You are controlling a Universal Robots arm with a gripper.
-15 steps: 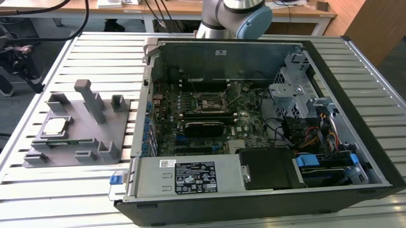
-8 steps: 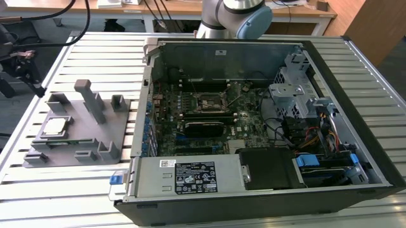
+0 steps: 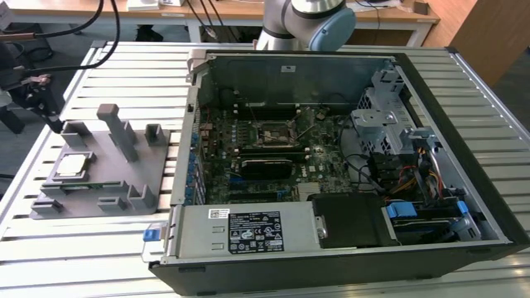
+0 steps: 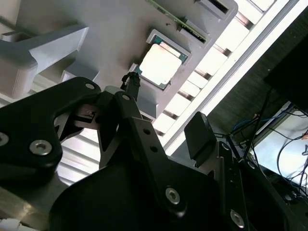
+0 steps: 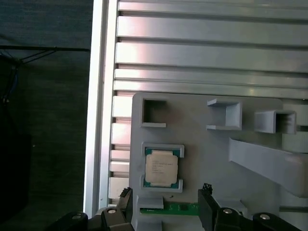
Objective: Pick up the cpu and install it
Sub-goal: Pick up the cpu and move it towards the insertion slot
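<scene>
gripper: in the exterior view the gripper (image 3: pixel 46 107) hangs at the exterior view's left, beside the far corner of the fixture plate (image 3: pixel 124 171).
fingers: two black fingers (image 5: pixel 206 191) stand apart with nothing clamped between them. Both wrist views show the gap (image 4: pixel 163 103).
cpu: the cpu (image 5: pixel 161 168) lies flat, shiny top up, in a shallow framed nest on the grey fixture plate (image 5: pixel 207 159). In the exterior view it sits on the side of the plate (image 3: pixel 71 164) away from the case.
gripper to cpu: not touching. In the first wrist view the chip lies just past the fingertips, in line with the gap; in the second wrist view it lies just beyond one fingertip (image 4: pixel 160 65).
green circuit strip: on edge in a slot just beside the cpu nest (image 5: pixel 179 208).
posts: grey upright posts (image 3: pixel 116 130) rise from the plate near the chip.
computer case: open case (image 3: pixel 463 186) lies on its side at the exterior view's right, motherboard (image 3: pixel 265 155) exposed, well apart from the cpu.
table: slatted metal table (image 3: pixel 83 248) carries both plate and case.
</scene>
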